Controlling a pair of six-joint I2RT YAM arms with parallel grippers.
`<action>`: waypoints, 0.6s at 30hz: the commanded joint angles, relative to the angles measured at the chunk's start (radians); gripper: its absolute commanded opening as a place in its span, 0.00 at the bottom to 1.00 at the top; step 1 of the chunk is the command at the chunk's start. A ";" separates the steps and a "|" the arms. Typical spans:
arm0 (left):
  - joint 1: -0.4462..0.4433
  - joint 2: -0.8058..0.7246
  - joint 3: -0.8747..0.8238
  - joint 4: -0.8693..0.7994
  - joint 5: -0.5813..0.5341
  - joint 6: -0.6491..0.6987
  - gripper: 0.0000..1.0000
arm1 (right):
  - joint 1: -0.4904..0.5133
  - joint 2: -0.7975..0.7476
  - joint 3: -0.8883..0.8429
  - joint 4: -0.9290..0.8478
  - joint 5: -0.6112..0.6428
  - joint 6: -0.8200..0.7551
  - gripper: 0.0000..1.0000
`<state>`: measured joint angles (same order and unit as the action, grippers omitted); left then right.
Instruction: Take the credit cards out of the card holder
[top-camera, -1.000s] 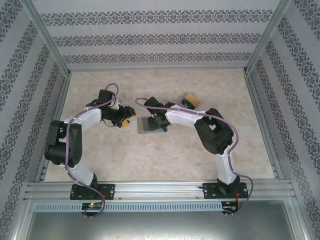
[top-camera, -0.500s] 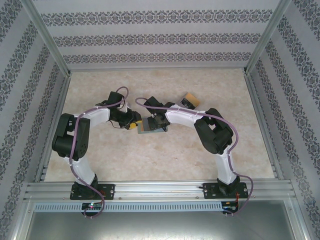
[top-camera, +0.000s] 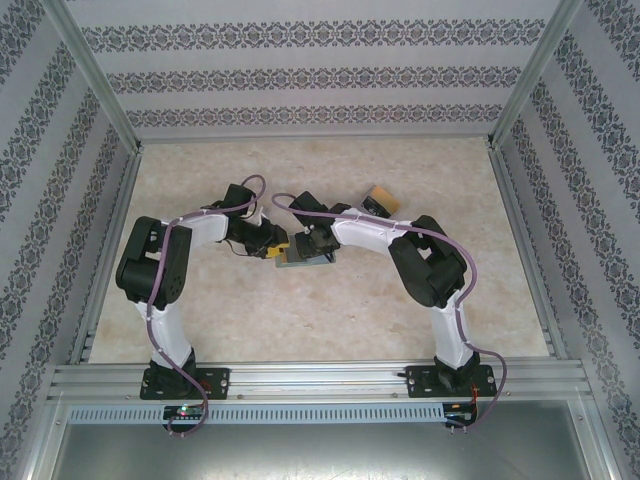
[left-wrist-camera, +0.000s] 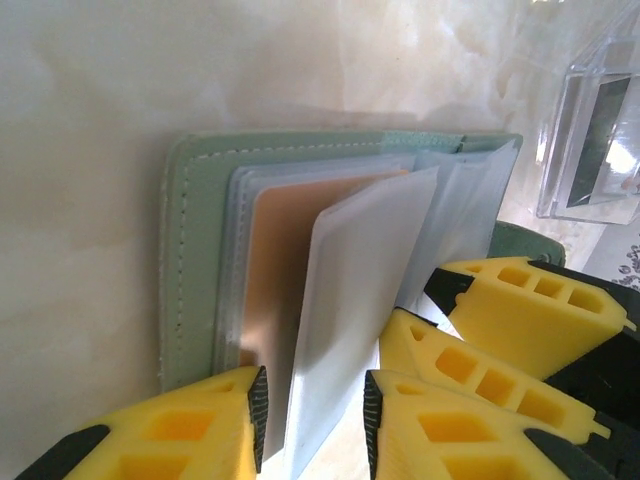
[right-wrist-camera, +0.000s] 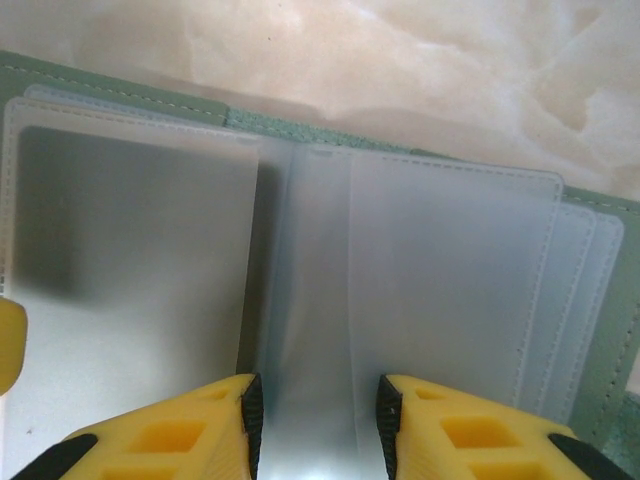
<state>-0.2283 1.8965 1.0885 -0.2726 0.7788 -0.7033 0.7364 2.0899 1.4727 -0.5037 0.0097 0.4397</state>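
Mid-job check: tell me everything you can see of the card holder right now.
The card holder is soft sage green with a stitched edge, lying open and flat on the marble-look table. Its frosted plastic sleeves fan out; one holds a tan-orange card. The left pincer straddles one raised sleeve, jaws apart; the right pincer sits open over the middle sleeves near the spine.

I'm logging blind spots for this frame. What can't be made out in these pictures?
Top external: card holder mostly under left gripper and right gripper; contents too small.
Left wrist: tan-orange card half behind a frosted sleeve; clear box cut by right edge.
Right wrist: frosted sleeves blur whatever they hold.
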 joint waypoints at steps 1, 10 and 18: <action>-0.011 0.021 0.025 0.034 0.030 0.024 0.31 | -0.008 0.067 -0.020 -0.010 -0.040 0.010 0.39; -0.010 0.016 0.056 -0.042 -0.060 0.068 0.13 | -0.026 -0.019 -0.058 0.048 -0.095 -0.004 0.41; -0.015 0.008 0.038 0.035 0.027 0.047 0.15 | -0.073 -0.238 -0.218 0.224 -0.212 0.061 0.47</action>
<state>-0.2298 1.9141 1.1316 -0.2756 0.7719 -0.6590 0.6827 1.9446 1.2980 -0.3706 -0.1383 0.4610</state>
